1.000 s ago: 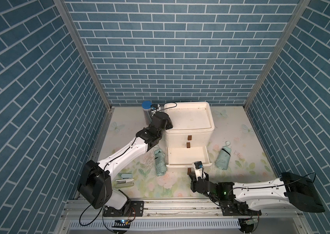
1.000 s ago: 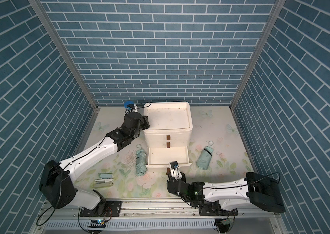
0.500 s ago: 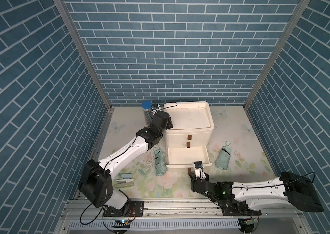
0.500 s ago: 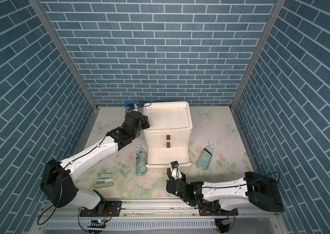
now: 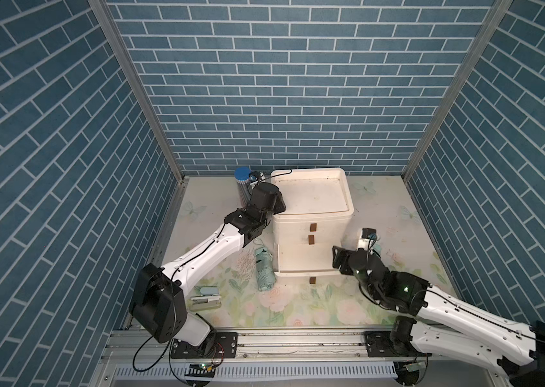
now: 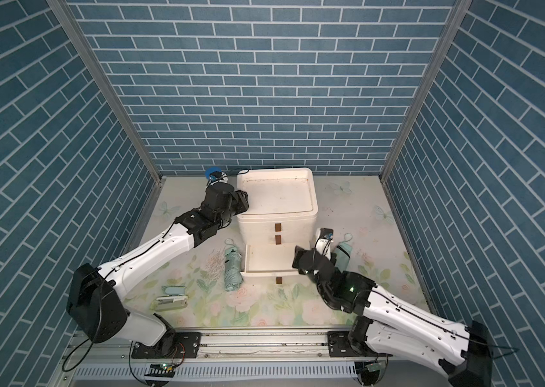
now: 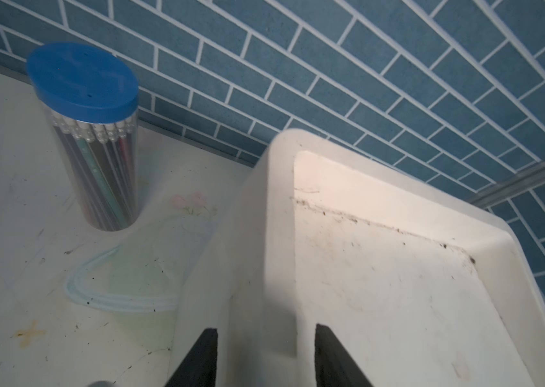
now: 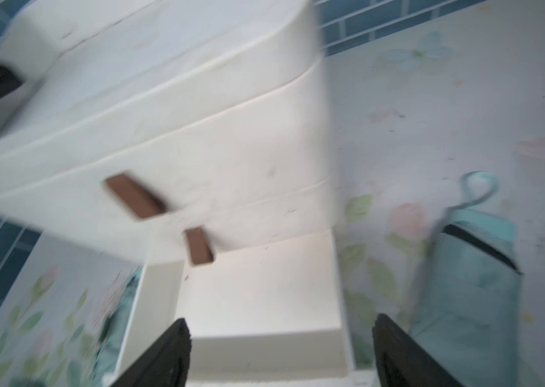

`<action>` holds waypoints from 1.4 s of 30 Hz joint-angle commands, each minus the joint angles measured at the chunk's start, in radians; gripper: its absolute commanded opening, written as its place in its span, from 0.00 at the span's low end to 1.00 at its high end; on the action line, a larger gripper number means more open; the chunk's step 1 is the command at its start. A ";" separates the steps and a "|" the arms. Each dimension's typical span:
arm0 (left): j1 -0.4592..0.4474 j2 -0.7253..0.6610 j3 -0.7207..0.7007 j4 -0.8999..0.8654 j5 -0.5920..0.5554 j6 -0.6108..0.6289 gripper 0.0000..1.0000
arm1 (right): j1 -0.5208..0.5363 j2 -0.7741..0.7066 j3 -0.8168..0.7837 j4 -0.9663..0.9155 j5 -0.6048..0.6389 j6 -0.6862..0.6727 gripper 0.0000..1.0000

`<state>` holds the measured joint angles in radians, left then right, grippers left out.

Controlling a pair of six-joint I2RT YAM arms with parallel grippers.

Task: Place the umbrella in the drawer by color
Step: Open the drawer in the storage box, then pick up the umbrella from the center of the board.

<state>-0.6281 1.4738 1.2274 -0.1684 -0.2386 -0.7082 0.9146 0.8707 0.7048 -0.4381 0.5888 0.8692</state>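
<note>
Grippers first: the right gripper [image 5: 337, 259] has its jaws spread wide with nothing between them. It hangs over the end of the pulled-out bottom drawer [image 5: 304, 259]. In the right wrist view (pretty blurry shot, btw) one of its fingers [image 8: 164, 355] sits above the drawer's white floor and the other is past the drawer's side wall, over the floral mat [image 5: 298, 311].

Both umbrellas are mint green, folded, and lying flat on the mat, outside the drawer. The near umbrella [image 6: 343, 256] is just beside the right gripper on its outer side, with its loop strap pointing away toward the back wall. The far umbrella [image 5: 264, 268] is on the opposite side of the drawer, close against its wall and well apart from the right gripper.

The left gripper [image 5: 279, 202] is up at the top edge of the white drawer unit [image 5: 311, 201]. In the left wrist view its jaws are partly apart and straddle the raised rim, with a little gap on each side, so it's not pinching anything.

Just beyond the left gripper, a clear pencil tub [image 7: 97, 167] with a blue lid stands upright. A couple of small pale items [image 5: 205, 301] lie back near the left arm's base; I can't tell what they are.
</note>
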 commanded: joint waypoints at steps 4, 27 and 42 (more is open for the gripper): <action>-0.011 -0.181 -0.056 -0.019 -0.003 0.123 0.51 | -0.512 0.151 -0.077 -0.027 -0.340 -0.155 0.83; -0.010 -0.497 -0.315 0.164 0.155 0.162 0.32 | -0.790 0.385 -0.248 0.372 -0.728 -0.238 0.56; -0.010 -0.497 -0.293 0.164 0.259 0.185 0.39 | -0.788 0.202 -0.146 0.262 -0.651 -0.308 0.00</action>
<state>-0.6380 0.9783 0.9051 -0.0246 -0.0158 -0.5419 0.1234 1.1500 0.4957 -0.1608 -0.0811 0.6086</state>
